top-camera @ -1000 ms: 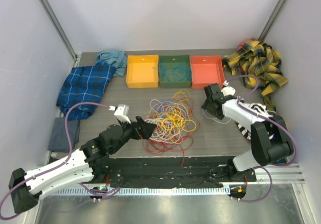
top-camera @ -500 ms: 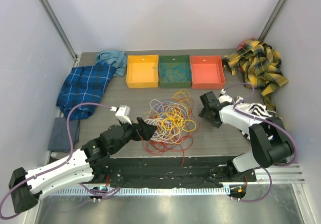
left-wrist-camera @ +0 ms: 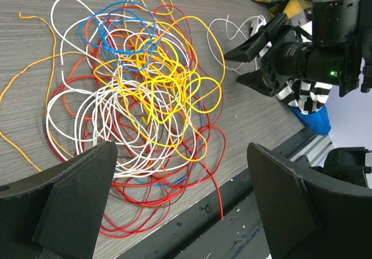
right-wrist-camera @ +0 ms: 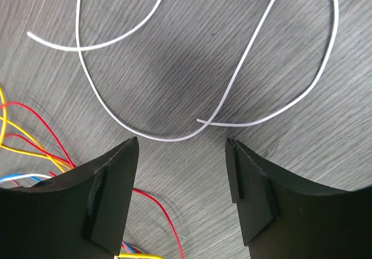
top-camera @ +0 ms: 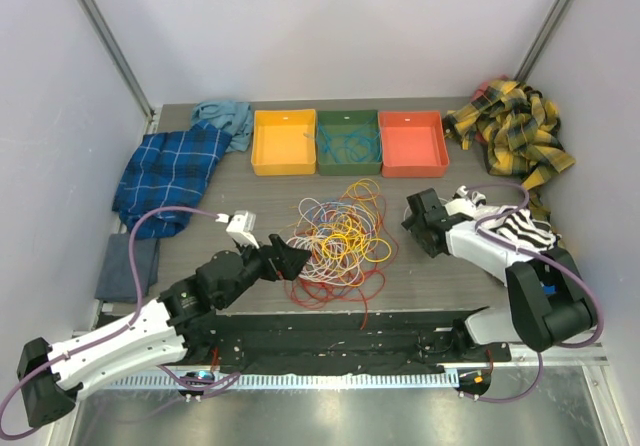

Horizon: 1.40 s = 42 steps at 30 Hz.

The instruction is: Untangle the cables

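The cables (top-camera: 340, 238) lie in one tangled heap of red, orange, yellow, white and blue loops at the table's middle; the heap also shows in the left wrist view (left-wrist-camera: 152, 90). My left gripper (top-camera: 297, 258) is open and empty just left of the heap, well above the table. A single white cable (right-wrist-camera: 232, 90) lies apart to the right of the heap. My right gripper (top-camera: 414, 226) is open and empty just above this white cable (right-wrist-camera: 181, 148). A white cable end (right-wrist-camera: 160, 204) lies under it.
An orange bin (top-camera: 284, 146), a green bin (top-camera: 348, 115) holding blue cables and a red bin (top-camera: 412, 146) stand in a row at the back. A blue plaid cloth (top-camera: 170, 171) lies left, a yellow plaid cloth (top-camera: 515, 131) back right, and a striped cloth (top-camera: 522, 228) under the right arm.
My right gripper has shifted a little nearer, staying open over the white cable. The left arm and the heap have barely moved.
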Available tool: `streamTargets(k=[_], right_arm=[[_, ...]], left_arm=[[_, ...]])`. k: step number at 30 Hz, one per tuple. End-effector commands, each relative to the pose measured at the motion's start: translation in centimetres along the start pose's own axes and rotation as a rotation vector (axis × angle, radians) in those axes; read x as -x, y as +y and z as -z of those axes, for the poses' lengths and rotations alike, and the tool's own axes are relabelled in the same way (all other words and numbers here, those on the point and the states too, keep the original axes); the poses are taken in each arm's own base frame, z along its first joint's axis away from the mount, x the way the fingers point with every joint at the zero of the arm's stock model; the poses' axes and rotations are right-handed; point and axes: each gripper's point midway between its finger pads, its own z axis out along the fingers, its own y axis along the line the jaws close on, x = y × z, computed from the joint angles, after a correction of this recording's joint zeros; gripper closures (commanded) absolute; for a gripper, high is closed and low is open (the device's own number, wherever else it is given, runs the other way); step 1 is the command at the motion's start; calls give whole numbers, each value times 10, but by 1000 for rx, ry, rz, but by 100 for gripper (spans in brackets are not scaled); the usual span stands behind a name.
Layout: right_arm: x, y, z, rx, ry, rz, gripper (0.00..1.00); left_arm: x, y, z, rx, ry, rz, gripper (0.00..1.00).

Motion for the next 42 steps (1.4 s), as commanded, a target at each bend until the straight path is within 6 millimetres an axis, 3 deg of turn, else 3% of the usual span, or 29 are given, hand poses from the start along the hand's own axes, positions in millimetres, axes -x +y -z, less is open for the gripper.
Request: streamTargets(k=[1,7,10,14,23,26,31,34,35,37,39,42], right_arm=[[-3,-8,-12,-44,24,-146,31],[-20,-20,-42,-151,95,-164,32],[-18,-14,-47,-148,109,-184,39],[-21,-8,-51,-158,136,-178,63],[-22,1,-52,-140,153,-133,99],[-19,15,-43,-103,121,-51,99],[-21,64,-5,-27,33,200,99],[6,80,24,-21,-100,295,81],[14,77,31,-32,-119,301,69],[44,78,49,-32,-217,269,59],[70,73,64,-41,-280,227,46],[100,55,66,-104,-290,160,33]], left_arm=[[3,-4,-1,-12,-17,13,0],[4,-8,1,-27,-11,21,0],[8,-9,3,-30,-27,29,0],[7,-3,6,-14,-28,26,0],[5,-1,7,-14,-27,19,0],[5,-1,7,-18,-28,18,0],[6,-2,8,-21,-26,19,0],[6,-1,9,-16,-25,19,0],[5,0,9,-12,-21,19,0],[5,0,9,-14,-23,29,0],[3,-2,9,-21,-16,33,0],[3,-7,8,-36,-9,43,0]])
